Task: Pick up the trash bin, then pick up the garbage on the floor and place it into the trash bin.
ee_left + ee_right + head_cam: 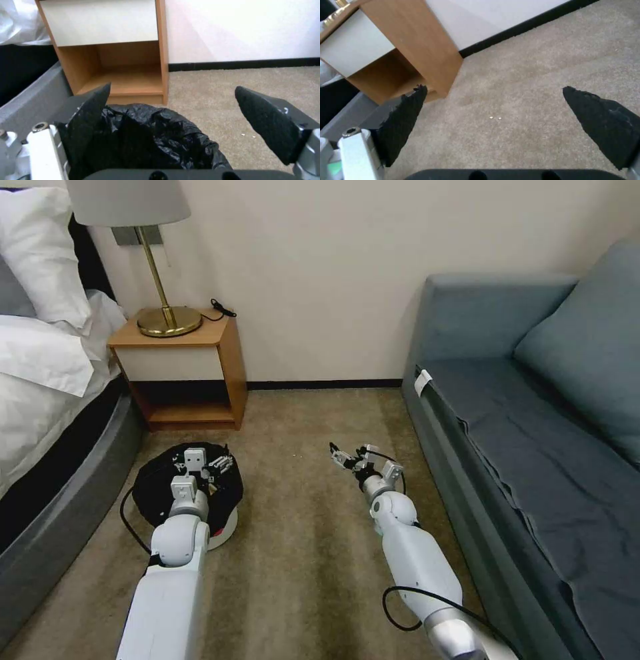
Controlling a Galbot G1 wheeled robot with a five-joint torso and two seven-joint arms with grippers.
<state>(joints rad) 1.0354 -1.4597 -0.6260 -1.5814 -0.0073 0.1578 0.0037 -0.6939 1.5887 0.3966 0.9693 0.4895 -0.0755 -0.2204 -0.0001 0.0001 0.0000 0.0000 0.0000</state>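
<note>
Sofa (533, 400): grey-blue, along the robot's right side, one matching cushion (593, 340) leaning at its back corner.

Bed (47, 380): on the robot's left, white linen and pillows over a dark base with a grey padded surround.

Carpet (313, 500): tan, covering the floor between bed and sofa; a few pale specks near the middle.

Nightstand (193, 373): light wood, pale drawer front above an open lower shelf, set against the wall beside the bed.

Lamp (153, 260): brass stem and round brass foot standing on the nightstand, pale shade above, black cord trailing off behind.

Trash bin (223, 513): white round body, crinkly black liner (150, 140) folded over the rim. Stands on the carpet just in front of the nightstand and close to the bed's surround.

Left gripper (200, 465): over the mouth of the trash bin. Fingers spread wide apart, one pad (90, 110) over the liner, the other above bare carpet; nothing between them.

Right gripper (347, 457): held out above bare carpet between the trash bin and the sofa, well apart from both. Fingers wide apart, holding nothing; in the right wrist view the nightstand shows beyond one pad (403, 120).
</note>
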